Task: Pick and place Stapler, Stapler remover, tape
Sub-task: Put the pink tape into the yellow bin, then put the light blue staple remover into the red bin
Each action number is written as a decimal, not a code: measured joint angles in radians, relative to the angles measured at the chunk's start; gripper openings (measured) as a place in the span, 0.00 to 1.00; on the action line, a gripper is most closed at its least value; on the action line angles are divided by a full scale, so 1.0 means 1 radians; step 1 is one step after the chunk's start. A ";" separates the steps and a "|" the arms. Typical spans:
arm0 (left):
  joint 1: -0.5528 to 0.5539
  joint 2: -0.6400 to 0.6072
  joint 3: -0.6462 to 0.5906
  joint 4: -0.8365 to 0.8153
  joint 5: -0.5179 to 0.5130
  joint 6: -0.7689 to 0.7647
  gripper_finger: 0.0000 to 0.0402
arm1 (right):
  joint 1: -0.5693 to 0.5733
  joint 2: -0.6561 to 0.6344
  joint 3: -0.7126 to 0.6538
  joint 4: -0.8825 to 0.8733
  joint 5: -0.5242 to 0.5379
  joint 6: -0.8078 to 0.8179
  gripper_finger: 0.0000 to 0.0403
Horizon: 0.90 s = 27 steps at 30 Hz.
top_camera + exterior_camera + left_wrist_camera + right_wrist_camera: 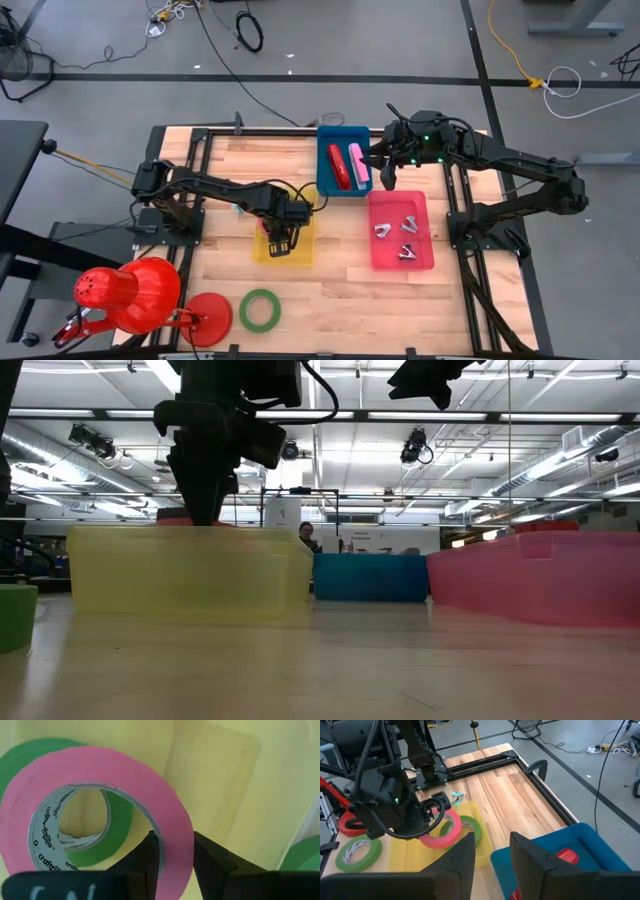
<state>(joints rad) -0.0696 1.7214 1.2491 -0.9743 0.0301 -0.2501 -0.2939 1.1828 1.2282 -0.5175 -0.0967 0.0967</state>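
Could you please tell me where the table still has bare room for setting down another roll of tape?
Bare wood lies left of the blue bin, above the yellow bin, and along the front between the green roll and the pink bin. It is crowded at the yellow bin, where the left gripper holds the pink roll, and near the red lamp.

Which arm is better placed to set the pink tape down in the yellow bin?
Left. Its hand already grips the pink tape over the yellow bin; the right hand hovers empty by the blue bin.

Wooden table (340, 285) carries 3 bins and green tape (260, 310).
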 joint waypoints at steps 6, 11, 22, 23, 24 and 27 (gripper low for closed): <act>0.000 0.000 0.000 0.026 0.000 0.000 0.34 | 0.000 0.000 0.000 -0.001 0.000 0.000 0.30; 0.000 0.000 0.000 0.028 -0.005 -0.002 0.43 | 0.000 0.000 0.000 -0.002 0.000 0.000 0.30; 0.000 0.000 0.008 0.011 0.019 -0.032 0.62 | 0.000 0.000 0.000 -0.025 0.000 -0.001 0.30; 0.000 0.000 0.017 -0.008 0.019 -0.032 0.62 | 0.000 0.000 0.000 -0.025 -0.001 -0.003 0.30; 0.001 0.000 0.028 -0.022 0.019 -0.031 0.63 | 0.000 0.000 0.000 -0.025 -0.001 -0.003 0.30; 0.001 0.000 0.070 -0.076 0.003 -0.031 0.62 | 0.000 0.000 0.000 -0.025 -0.001 -0.004 0.30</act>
<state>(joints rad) -0.0685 1.7214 1.3189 -1.0504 0.0328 -0.2815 -0.2935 1.1828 1.2282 -0.5426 -0.0973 0.0929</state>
